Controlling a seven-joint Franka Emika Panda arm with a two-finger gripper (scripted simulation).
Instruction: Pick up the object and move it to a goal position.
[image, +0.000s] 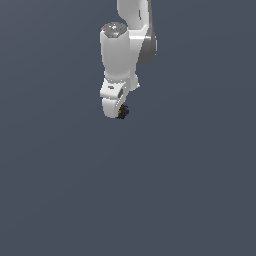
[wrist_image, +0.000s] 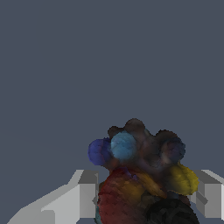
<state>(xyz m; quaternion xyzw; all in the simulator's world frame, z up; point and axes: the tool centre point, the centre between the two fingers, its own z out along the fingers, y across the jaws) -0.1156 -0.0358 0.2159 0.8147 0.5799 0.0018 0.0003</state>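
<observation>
The object (image: 122, 111) is a tiny dark lump with yellow and blue specks, sitting at the tip of the white robot hand in the exterior view. In the wrist view the object (wrist_image: 142, 175) looks large: a dark knobbly cluster with blue, yellow and reddish bumps, held between the two grey fingers (wrist_image: 83, 194). My gripper (image: 120, 111) is shut on it; its fingertips are hidden by the hand in the exterior view. In the wrist view my gripper (wrist_image: 144, 197) has one finger on each side of the lump. No goal marker shows.
Only a plain dark grey-blue surface fills both views around the arm (image: 122, 55). No other objects, containers or edges show.
</observation>
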